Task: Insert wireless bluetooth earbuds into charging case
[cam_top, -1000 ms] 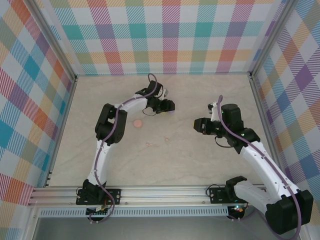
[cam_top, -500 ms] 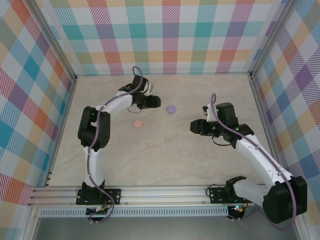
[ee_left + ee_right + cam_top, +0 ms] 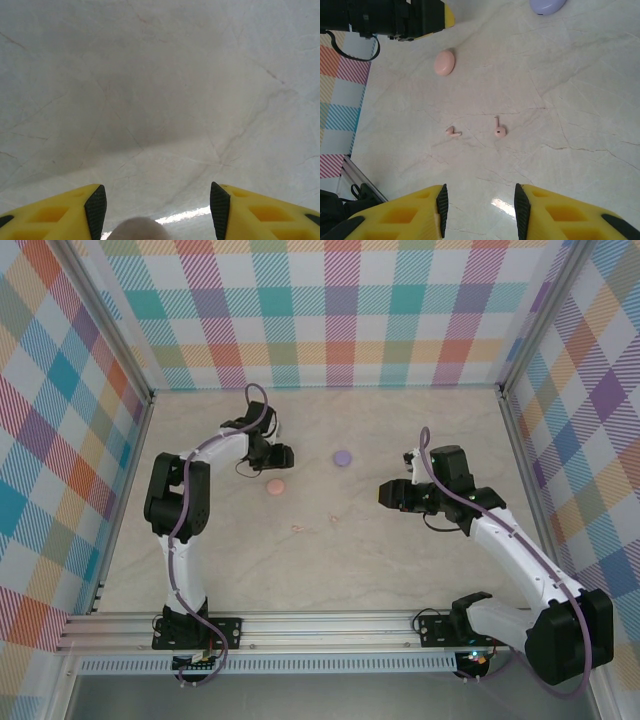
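Two tiny pale pink earbuds [image 3: 297,529] [image 3: 334,519] lie apart on the marble table; the right wrist view shows them as one earbud [image 3: 452,132] and the other earbud [image 3: 499,131], just ahead of my open right gripper [image 3: 479,210] [image 3: 385,494]. A round pink case [image 3: 276,486] [image 3: 444,62] and a round purple case [image 3: 343,456] [image 3: 547,5] lie shut farther back. My left gripper [image 3: 283,455] [image 3: 157,210] hovers open just behind the pink case, a blurred pale rounded shape [image 3: 135,231] low between its fingers. The purple earbuds are out of view.
Checked walls with metal posts [image 3: 150,400] enclose the table on three sides. A metal rail [image 3: 320,625] runs along the near edge. The left arm's elbow [image 3: 175,495] stands at the left of the table.
My left gripper has swung left, away from the purple case, which now lies uncovered, and is still moving behind the pink case. My right gripper has edged slightly left.
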Tool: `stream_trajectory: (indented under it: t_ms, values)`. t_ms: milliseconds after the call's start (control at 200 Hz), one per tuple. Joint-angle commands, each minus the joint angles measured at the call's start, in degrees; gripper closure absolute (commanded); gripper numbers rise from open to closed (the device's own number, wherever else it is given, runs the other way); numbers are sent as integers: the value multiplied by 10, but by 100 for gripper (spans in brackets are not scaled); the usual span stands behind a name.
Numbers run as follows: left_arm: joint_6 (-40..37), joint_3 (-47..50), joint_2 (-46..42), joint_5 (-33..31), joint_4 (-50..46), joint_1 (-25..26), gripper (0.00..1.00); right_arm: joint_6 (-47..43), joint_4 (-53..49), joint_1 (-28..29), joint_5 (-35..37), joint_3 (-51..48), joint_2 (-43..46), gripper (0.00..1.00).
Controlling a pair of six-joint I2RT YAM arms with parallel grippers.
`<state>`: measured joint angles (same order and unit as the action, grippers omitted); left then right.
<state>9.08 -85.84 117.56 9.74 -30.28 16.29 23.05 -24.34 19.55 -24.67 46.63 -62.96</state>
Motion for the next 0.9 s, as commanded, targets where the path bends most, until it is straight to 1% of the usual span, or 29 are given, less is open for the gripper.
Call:
stream_trajectory:
  t_ms: [0,75,125,420,545,720,895]
  values:
    - [-4,26,-27,-10,-27,-5,42,-6,-2,4,-2,11,-3,59]
    - [-6,36,-34,-22,-41,-5,42,-5,-2,4,-2,12,-6,59]
    - [-8,44,-39,-20,-43,-5,41,-5,-2,5,-2,11,-6,59]
    - [-16,96,-90,69,-36,-5,42,-4,-1,8,1,10,-15,58]
    - [-14,113,-105,89,-32,-3,42,-3,0,13,2,11,-21,58]
    - [-11,129,-109,90,-29,-3,41,-3,0,21,2,13,-36,58]
    - [-4,144,-125,136,-11,2,42,-1,9,45,1,23,-75,58]
